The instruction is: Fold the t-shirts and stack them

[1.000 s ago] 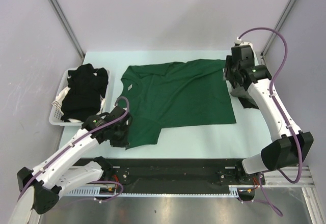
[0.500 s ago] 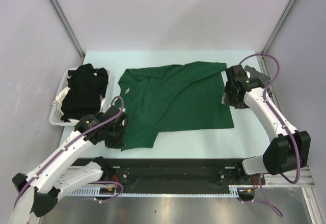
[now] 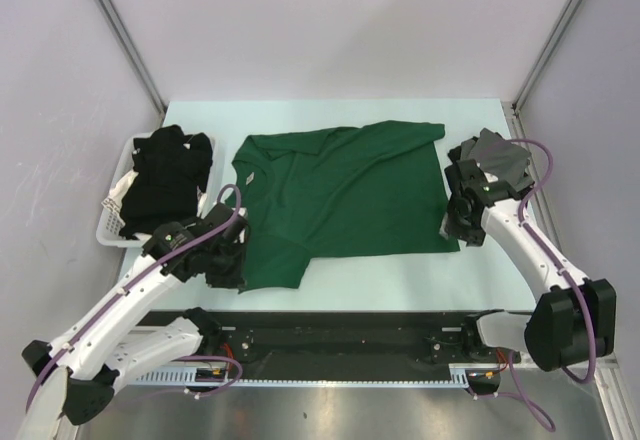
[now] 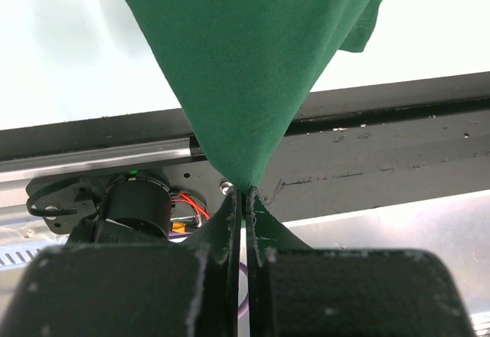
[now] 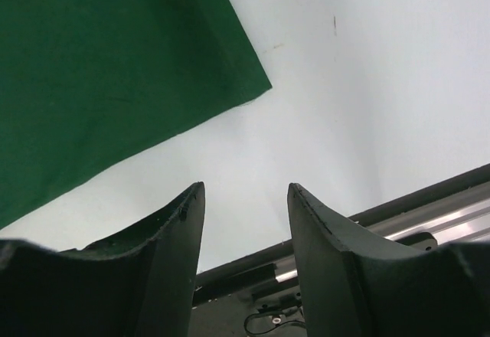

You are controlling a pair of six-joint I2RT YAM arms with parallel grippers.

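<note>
Dark green cotton t-shirt [image 3: 345,195] lies spread flat on the pale table top [image 3: 400,272], small white neck label [image 3: 255,173] toward the left, hem toward the right. The cloth is mostly smooth, with a few shallow creases across the chest.

Left gripper [image 4: 243,194]: jaws pinched tight on a point of the green fabric at the shirt's near-left corner, by the sleeve. The wrist view shows the cloth rising from the fingertips in a taut cone, so that corner appears to be lifted off the table.

Right gripper [image 5: 245,203]: jaws parted, nothing between them. It hovers just beside the near-right hem corner, which lies flat on the table and apart from both fingers.

Other garments: a grey t-shirt [image 3: 497,155] sits crumpled on a black one at the right edge of the table behind the right arm. The other black t-shirts [image 3: 165,175] are heaped in the white slatted plastic basket [image 3: 108,228] on the left.

Judgement: the first fold of the green shirt is being set up, and a grey t-shirt is already stacked on a black one. One corner is secured and the opposite one is not. The next move calls for the right gripper to come down over the hem corner and close on a single edge. Both arms can then carry the near side over together. An uneven lift would likely skew the fold.
</note>
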